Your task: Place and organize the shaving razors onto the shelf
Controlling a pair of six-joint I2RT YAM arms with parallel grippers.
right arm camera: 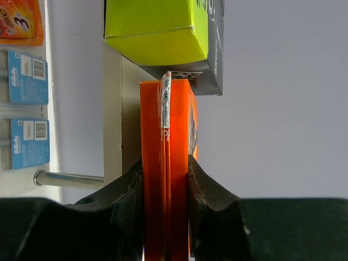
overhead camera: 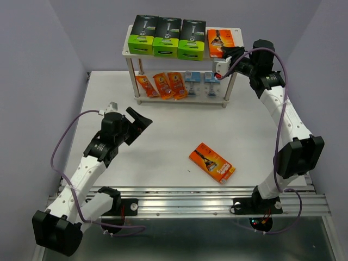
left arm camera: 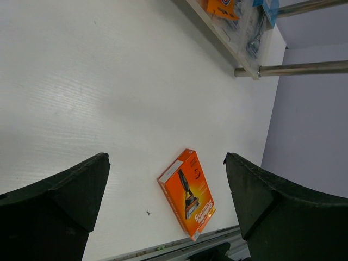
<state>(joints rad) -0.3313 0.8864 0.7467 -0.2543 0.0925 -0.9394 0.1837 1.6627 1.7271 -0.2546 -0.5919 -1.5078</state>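
The right fingers (right arm camera: 122,190) clamp an orange box (right arm camera: 152,136) at the right end of the shelf (right arm camera: 112,109) top. It should sit flush beside the green box (right arm camera: 157,27) before release. The left fingers (left arm camera: 54,206) gape wide, empty.

Shelf (overhead camera: 163,100) stands upper centre of frame, far on the table (overhead camera: 163,136). Upper board: three boxes (overhead camera: 167,37) in a row, flat box (overhead camera: 219,41) right of them. Lower board: foil packets (overhead camera: 163,85) left, blister packs (overhead camera: 200,81) right. Second flat box (overhead camera: 212,162) lies on the table, lower right.
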